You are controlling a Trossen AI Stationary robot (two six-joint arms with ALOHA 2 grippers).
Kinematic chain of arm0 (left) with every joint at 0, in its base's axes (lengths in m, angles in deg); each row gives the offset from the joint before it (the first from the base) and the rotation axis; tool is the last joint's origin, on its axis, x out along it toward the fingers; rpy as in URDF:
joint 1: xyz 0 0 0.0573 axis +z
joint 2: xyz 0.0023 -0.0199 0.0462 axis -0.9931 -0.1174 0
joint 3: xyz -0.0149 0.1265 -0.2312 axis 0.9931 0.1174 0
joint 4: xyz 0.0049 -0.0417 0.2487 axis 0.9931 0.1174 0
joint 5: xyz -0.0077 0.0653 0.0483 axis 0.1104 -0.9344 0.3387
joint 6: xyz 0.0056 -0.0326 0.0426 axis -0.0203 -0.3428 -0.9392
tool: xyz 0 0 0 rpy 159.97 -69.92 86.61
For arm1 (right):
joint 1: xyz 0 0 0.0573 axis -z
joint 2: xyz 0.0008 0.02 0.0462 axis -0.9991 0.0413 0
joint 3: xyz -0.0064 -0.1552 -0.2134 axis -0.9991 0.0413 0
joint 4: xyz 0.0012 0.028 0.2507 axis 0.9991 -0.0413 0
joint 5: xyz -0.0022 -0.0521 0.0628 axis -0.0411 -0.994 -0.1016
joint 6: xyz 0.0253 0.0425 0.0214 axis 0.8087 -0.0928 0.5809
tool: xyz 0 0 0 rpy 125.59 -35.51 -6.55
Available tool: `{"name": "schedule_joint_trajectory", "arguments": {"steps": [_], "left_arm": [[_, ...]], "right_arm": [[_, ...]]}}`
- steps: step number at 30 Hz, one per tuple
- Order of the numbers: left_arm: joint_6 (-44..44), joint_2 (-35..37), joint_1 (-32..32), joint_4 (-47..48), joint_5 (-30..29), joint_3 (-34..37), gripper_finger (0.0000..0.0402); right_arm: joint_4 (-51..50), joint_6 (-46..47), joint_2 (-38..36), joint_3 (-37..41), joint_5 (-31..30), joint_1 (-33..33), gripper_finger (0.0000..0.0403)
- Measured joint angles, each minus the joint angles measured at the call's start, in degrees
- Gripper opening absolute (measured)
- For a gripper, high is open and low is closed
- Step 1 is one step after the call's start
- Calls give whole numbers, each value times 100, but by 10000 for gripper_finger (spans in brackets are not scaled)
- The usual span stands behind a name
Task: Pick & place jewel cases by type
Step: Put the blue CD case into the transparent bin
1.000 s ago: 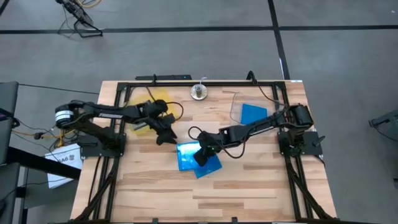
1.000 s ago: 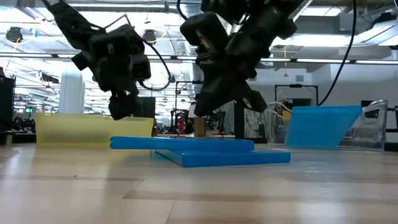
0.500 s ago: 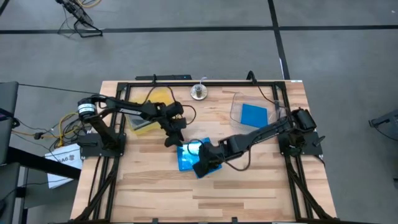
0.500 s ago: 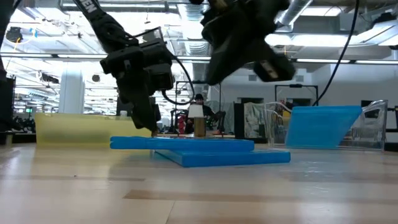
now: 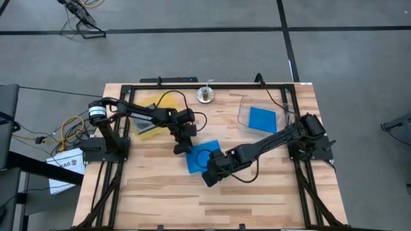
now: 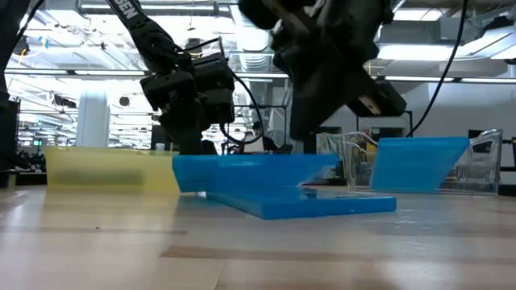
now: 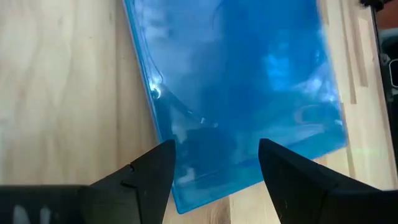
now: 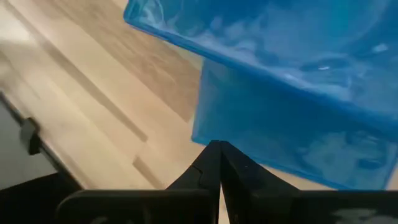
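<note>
Right hand (image 5: pixel 209 178): nearest the table's front edge, fingers pressed together and holding nothing; its tip sits at the near corner of the blue cases.
Blue cases (image 5: pixel 203 157): two thin, flat, glossy see-through squares stacked mid-table. The low view shows the upper one (image 6: pixel 250 172) tilted, one edge lifted off the lower one (image 6: pixel 318 206); from above they read as a single blue square.
Left hand (image 5: pixel 182 145): at the stack's far-left edge, fingers partly open. Its wrist view shows the case's corner (image 7: pixel 205 180) lying between the two dark fingertips (image 7: pixel 155 165); whether they grip it I cannot tell.
Table (image 5: pixel 160 192): pale wood planks in a black metal frame.
Yellow tray (image 5: pixel 149 128): translucent, low-walled, far left.
Clear bin (image 5: pixel 244 112): far right, holding another blue case (image 5: pixel 262 119); the low view shows that case leaning upright.
</note>
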Motion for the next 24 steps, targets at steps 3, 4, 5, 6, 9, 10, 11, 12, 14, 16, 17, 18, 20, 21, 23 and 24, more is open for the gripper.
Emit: {"name": "schedule_joint_trajectory", "arguments": {"steps": [3,4,5,6,9,10,11,12,14,16,17,18,20,21,23,24], "left_arm": [[0,1,15,51,-1,-128,224],[0,2,15,56,2,-163,224],[0,2,14,77,2,-199,224],[6,2,11,87,4,-231,224],[47,2,11,79,7,-290,224],[61,2,11,80,25,-290,224],[105,2,9,92,74,-290,224],[147,2,9,101,132,-290,224],[166,2,9,148,168,-290,224],[164,2,13,192,87,-290,224],[164,2,37,191,1,-290,224],[166,2,57,191,-61,-290,224],[157,2,126,190,-232,-290,224],[140,2,157,196,-315,-290,224],[86,2,204,204,-445,-290,224],[62,2,224,212,-472,-290,224]], "right_arm": [[-87,-46,40,34,-3,15,0],[-31,-50,60,15,-3,16,0],[36,-51,101,-4,-4,34,0],[38,-56,141,0,-3,52,0],[38,-50,266,24,-9,75,0],[83,-54,296,7,-9,94,0],[7,-57,302,12,-9,109,0],[-37,-55,302,21,-9,125,0],[-1,-54,302,18,-53,129,0],[-40,-55,300,18,-121,160,0],[-50,-55,301,20,-118,173,0],[-46,-57,302,20,-112,184,0],[-27,-55,300,17,-106,204,0],[-22,-55,300,17,-103,204,0],[-6,-55,300,17,-100,206,0],[0,-54,300,17,-97,206,0]]}}
